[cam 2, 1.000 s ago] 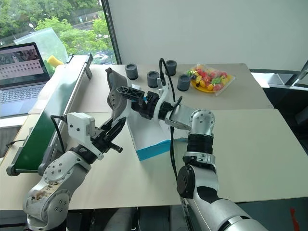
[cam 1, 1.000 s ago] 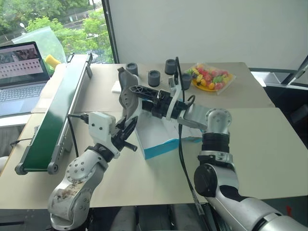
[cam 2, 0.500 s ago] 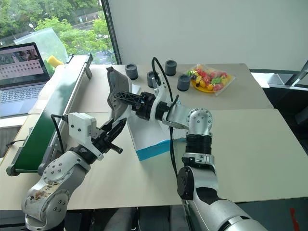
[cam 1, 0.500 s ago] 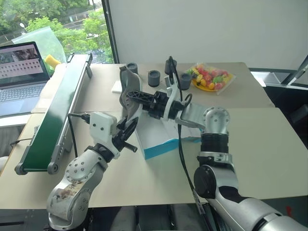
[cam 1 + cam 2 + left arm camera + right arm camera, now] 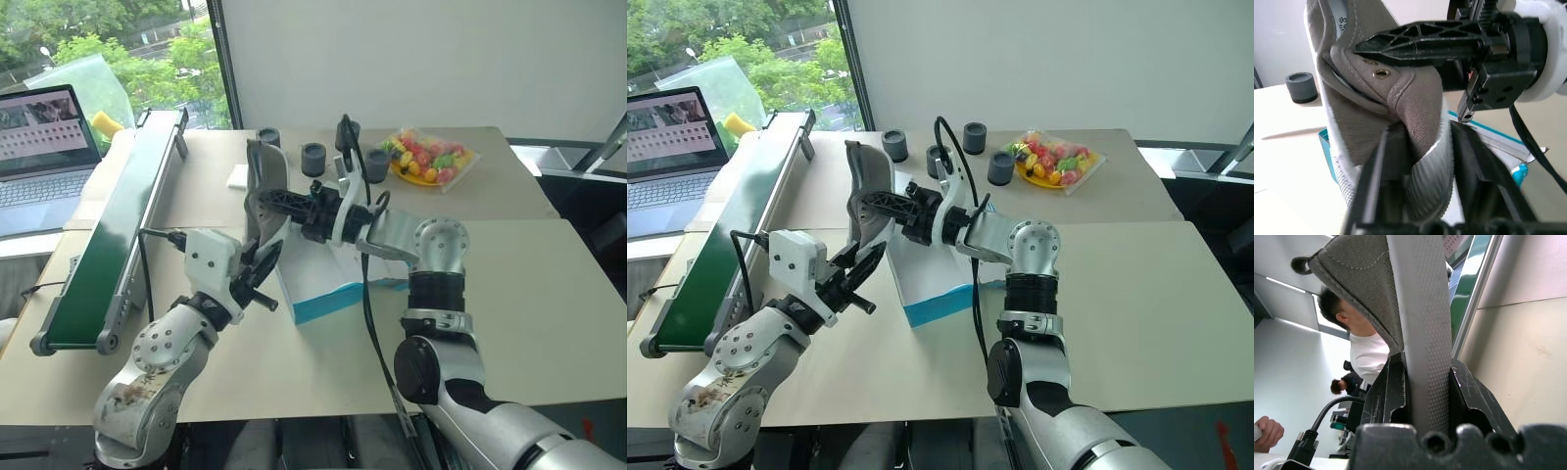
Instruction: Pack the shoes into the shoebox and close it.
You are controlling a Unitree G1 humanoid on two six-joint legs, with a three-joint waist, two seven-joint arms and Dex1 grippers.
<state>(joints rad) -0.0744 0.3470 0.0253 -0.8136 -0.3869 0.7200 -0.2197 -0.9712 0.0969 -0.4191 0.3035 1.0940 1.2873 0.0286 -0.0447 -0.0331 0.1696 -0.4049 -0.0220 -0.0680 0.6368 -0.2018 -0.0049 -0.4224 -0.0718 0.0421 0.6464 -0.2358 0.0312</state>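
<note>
Left eye view: shoebox (image 5: 328,294) open, shoe (image 5: 263,196) held above.

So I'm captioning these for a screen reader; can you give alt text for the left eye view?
Two robot grippers hold one grey shoe upright above an open blue shoebox on a beige table; the right gripper clamps its middle, the left gripper its lower end.

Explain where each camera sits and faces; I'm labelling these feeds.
Left eye: on the head, looking down at the table; left gripper and right gripper meet at the shoe by the shoebox.
Right eye: beside it, same scene, both arms.
Left wrist: on the left arm, facing the shoe; both grippers show.
Right wrist: on the right arm, facing the shoe clamped in its gripper.
Shared: the shoe.
</note>
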